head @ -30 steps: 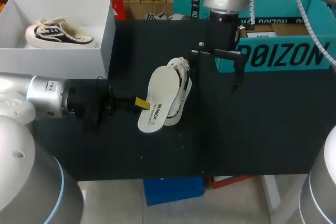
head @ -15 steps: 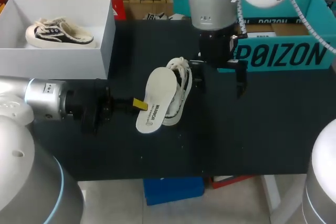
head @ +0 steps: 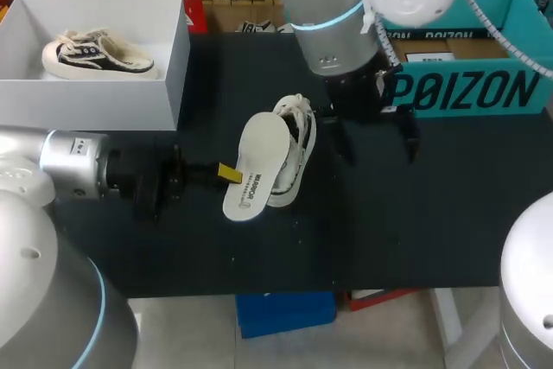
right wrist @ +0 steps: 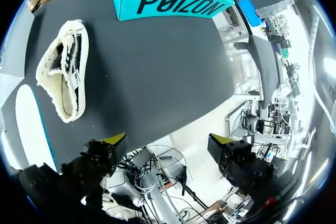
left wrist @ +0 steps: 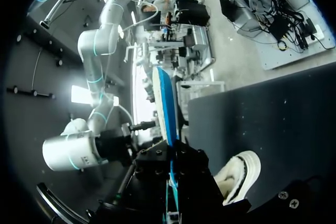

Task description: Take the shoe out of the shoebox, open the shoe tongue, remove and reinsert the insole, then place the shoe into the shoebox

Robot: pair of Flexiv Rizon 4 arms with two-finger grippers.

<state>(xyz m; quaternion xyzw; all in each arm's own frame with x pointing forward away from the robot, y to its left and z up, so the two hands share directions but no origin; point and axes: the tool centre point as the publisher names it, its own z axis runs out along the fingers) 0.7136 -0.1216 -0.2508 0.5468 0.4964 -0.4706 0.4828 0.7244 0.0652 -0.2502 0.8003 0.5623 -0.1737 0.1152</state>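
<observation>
- One counter (head: 432,213), black, carrying everything listed below.
- One shoebox (head: 86,101), white, lid off, well apart from the loose shoe on the left arm's side; a second shoe (head: 95,54) lies inside it.
- One teal carton (head: 467,88), beyond the loose shoe on the right arm's side; not part of the task.
- One loose shoe (head: 298,140), pale with dark stripes, standing upright on the counter, its opening facing up. The shoe is out of the box and its insole is out, so reinsertion looks to be the step in hand.
- One insole (head: 251,170), white on top and blue beneath, held up over the left side of the loose shoe and overlapping it in the head view.
- One right tool (head: 378,149), above and to the right of the loose shoe, fingers spread wide and holding nothing. Advice: bring it down to pin the heel or hold the tongue open, so the shoe cannot slide.
- One left tool (head: 226,172), on the far side of the insole from the loose shoe, pinched onto the insole's edge. Advice: turn the insole toe-first toward the opening, feed it at a shallow angle and let go only once it lies flat.
</observation>
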